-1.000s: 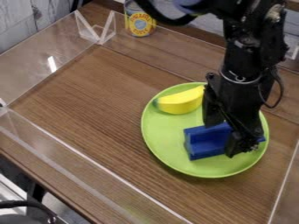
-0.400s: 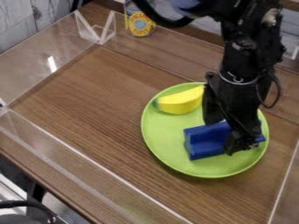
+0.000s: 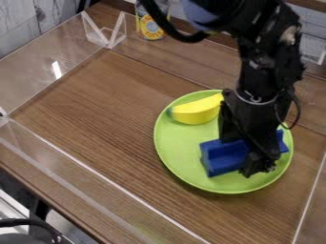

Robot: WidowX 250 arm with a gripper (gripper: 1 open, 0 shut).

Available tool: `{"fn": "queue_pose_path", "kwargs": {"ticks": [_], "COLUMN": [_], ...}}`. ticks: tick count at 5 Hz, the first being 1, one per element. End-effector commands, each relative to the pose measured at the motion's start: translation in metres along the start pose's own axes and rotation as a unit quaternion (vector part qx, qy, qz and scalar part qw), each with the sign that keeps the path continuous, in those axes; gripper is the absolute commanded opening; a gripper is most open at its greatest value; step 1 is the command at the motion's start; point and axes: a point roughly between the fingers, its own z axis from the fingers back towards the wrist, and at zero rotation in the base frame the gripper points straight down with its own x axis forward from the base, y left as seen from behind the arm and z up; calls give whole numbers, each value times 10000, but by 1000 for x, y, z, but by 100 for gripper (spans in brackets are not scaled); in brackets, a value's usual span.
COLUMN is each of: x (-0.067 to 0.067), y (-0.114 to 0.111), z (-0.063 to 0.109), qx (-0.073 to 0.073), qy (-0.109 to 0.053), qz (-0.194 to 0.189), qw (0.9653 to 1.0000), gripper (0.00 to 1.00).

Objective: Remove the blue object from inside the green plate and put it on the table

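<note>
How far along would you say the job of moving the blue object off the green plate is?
Early stage. Done: the open gripper is down at the blue object. In hand: nothing gripped yet; the block lies on the green plate beside a yellow piece. Left: close, lift, and set it on the table.

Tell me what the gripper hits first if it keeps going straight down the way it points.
Most likely the dark blue grooved rectangular block: the open black gripper points down right over its far end, inside the round lime-green plastic plate. Depth is hard to judge from this single view.
</note>
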Motion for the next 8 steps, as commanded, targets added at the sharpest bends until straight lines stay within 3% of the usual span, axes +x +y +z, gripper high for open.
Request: {"fn": "queue_pose_path", "kwargs": {"ticks": [1, 5, 7, 8], "x": [4, 7, 15, 16], "y": [5, 14, 33, 58], "z": [4, 35, 76, 92], "qx": [50, 233, 512, 723], "qy": [-178, 127, 253, 253], "qz": [56, -48, -122, -161], "qw": [9998, 9996, 9983, 9969], "gripper": [0, 0, 0, 0]}}
